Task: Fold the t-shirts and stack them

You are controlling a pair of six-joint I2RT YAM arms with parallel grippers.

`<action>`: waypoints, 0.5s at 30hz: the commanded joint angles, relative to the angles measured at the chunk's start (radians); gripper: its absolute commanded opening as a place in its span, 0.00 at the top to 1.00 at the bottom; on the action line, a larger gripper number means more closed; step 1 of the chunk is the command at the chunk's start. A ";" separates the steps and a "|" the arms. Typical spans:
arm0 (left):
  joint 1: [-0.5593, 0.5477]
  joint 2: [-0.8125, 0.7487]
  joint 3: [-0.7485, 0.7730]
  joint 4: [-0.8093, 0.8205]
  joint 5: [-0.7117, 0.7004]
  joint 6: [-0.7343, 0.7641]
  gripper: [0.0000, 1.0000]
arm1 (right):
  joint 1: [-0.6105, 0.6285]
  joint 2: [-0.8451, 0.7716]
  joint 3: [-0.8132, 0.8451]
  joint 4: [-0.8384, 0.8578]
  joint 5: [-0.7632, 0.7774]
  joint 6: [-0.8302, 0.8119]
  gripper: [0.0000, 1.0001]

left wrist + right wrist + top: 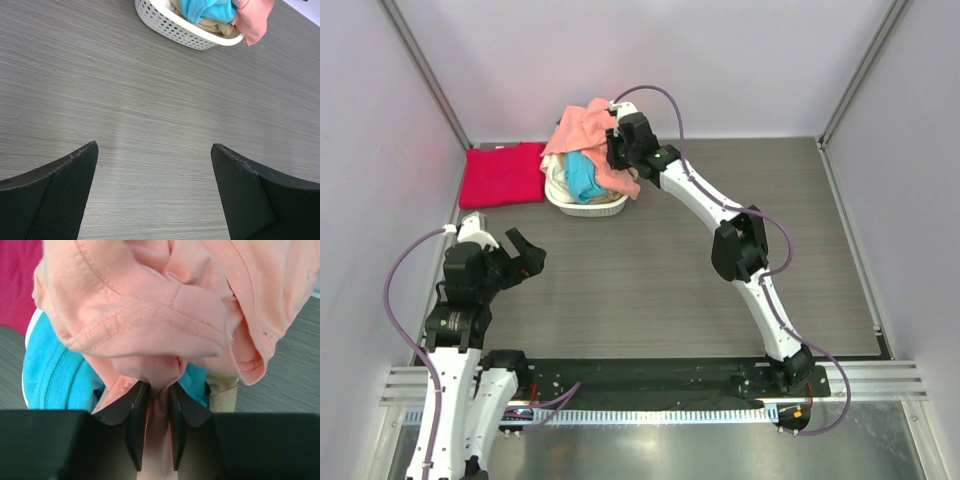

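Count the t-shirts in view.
4. Red shirt folded on the table left of the basket; pink shirt pinched in the right fingers over it; blue shirt and beige shirt inside. Others may be hidden.

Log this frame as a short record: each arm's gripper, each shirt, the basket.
right gripper: shut, pinching a bunch of the salmon-pink cloth t-shirt
left gripper: open, empty, over the grey wood-grain table
salmon-pink cloth t-shirt: crumpled, draped over the white oval plastic laundry basket
crimson red cloth t-shirt: folded flat on the table, left of the basket
teal blue cloth t-shirt: crumpled in the basket
beige cloth t-shirt: in the basket, mostly covered
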 commanded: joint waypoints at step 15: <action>-0.002 0.015 0.001 0.035 0.016 0.020 0.06 | 0.046 -0.638 -0.126 0.067 0.177 -0.120 0.99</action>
